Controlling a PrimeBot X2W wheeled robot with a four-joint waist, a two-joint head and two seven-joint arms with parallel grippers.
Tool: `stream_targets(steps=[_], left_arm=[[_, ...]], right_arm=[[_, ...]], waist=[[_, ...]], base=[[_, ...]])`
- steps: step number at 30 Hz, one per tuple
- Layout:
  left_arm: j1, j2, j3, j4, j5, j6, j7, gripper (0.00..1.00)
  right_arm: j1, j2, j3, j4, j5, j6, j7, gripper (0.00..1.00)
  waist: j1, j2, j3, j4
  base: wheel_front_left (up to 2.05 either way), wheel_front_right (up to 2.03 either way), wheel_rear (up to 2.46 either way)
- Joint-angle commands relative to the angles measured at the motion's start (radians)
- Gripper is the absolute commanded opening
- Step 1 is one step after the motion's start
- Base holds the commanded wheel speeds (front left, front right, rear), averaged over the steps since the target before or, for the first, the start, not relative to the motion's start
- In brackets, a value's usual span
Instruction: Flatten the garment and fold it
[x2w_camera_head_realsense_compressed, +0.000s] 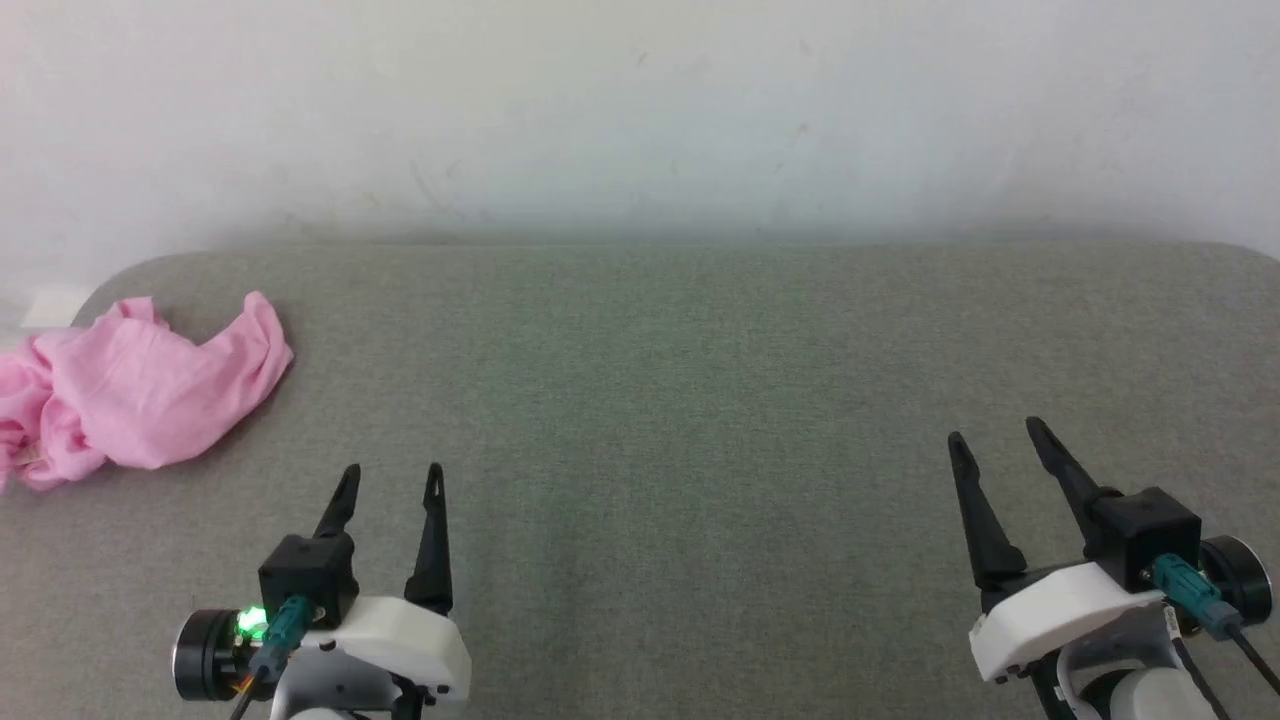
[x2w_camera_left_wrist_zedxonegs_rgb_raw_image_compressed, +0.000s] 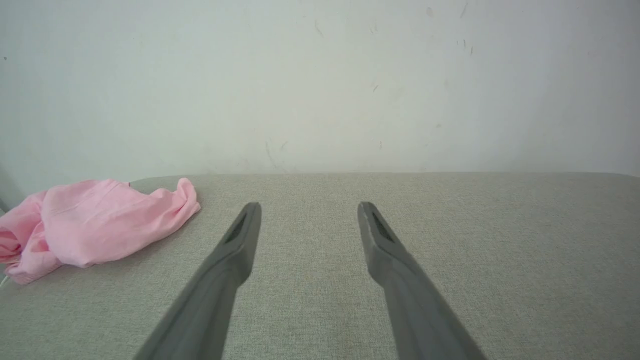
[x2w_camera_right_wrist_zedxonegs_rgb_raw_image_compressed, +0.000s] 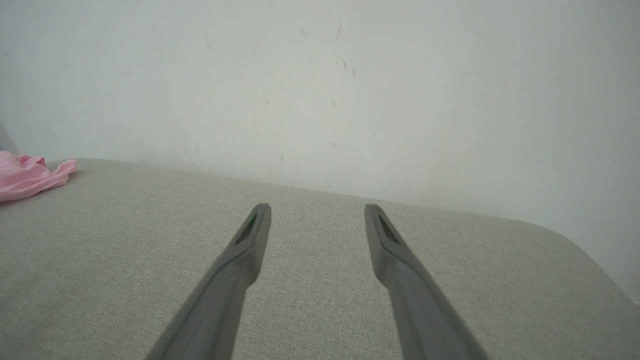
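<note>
Claw on the left (x2w_camera_head_realsense_compressed: 392, 470) hangs at seven o'clock, fingers spread and empty. Crumpled light pink thin-fabric shorts (x2w_camera_head_realsense_compressed: 150, 390) lie at nine o'clock on the grey woven-cloth bench (x2w_camera_head_realsense_compressed: 650, 400), which meets a scuffed white wall (x2w_camera_head_realsense_compressed: 640, 120). Right claw (x2w_camera_head_realsense_compressed: 995, 430), at five o'clock, is likewise spread.

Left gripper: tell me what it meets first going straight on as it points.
Likely the white wall beyond the grey padded surface. The left gripper points past the garment, which lies off to its left; depth is unclear.
</note>
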Motion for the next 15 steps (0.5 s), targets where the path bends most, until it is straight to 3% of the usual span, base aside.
stream_targets(steps=[1, 15], left_arm=[[0.007, -0.001, -0.003, 0.003, -0.007, 0.007, -0.011, 1.00], [0.022, -0.001, -0.010, 0.003, -0.015, 0.020, -0.040, 1.00]], right_arm=[[0.004, 0.001, 0.004, 0.004, 0.007, 0.000, -0.010, 1.00], [0.010, 0.002, 0.018, 0.016, 0.020, -0.001, -0.040, 1.00]], waist=[[0.0000, -0.0001, -0.002, 0.010], [0.0000, -0.0001, -0.013, 0.088]], base=[[0.00, 0.00, 0.00], [0.00, 0.00, 0.00]])
